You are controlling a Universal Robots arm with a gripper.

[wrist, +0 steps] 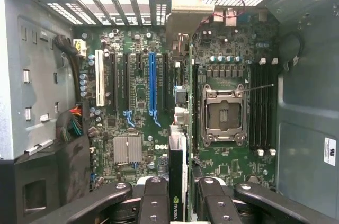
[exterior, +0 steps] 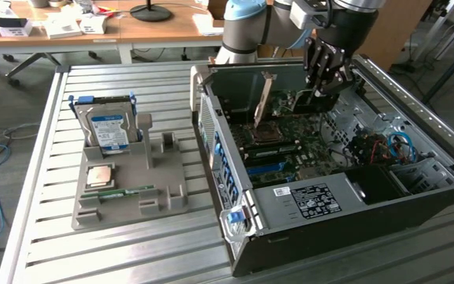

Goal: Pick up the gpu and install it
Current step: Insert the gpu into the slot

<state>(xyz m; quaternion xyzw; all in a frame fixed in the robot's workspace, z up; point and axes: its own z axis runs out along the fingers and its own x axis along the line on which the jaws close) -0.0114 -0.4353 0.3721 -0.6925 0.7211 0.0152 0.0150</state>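
Note:
My gripper (exterior: 319, 89) reaches down into the open computer case (exterior: 345, 195), near its far end. It is shut on the gpu (exterior: 263, 102), a thin card standing on edge above the motherboard (exterior: 290, 148). In the wrist view the black fingers (wrist: 153, 197) clamp the card's near end, and the gpu (wrist: 178, 155) runs edge-on away from my gripper (wrist: 177, 195). Its grey metal bracket (wrist: 188, 7) is close to the case's rear slot openings. The card hangs between the blue expansion slot (wrist: 152, 83) and the CPU socket (wrist: 222, 115). I cannot tell whether it touches a slot.
A grey holder tray (exterior: 160, 204) sits on the slatted metal table at the exterior view's left. It carries an upright hard drive (exterior: 109, 130), a CPU chip (exterior: 101, 176) and a green memory stick (exterior: 120, 192). Case walls and cable bundles (exterior: 389, 148) surround the motherboard.

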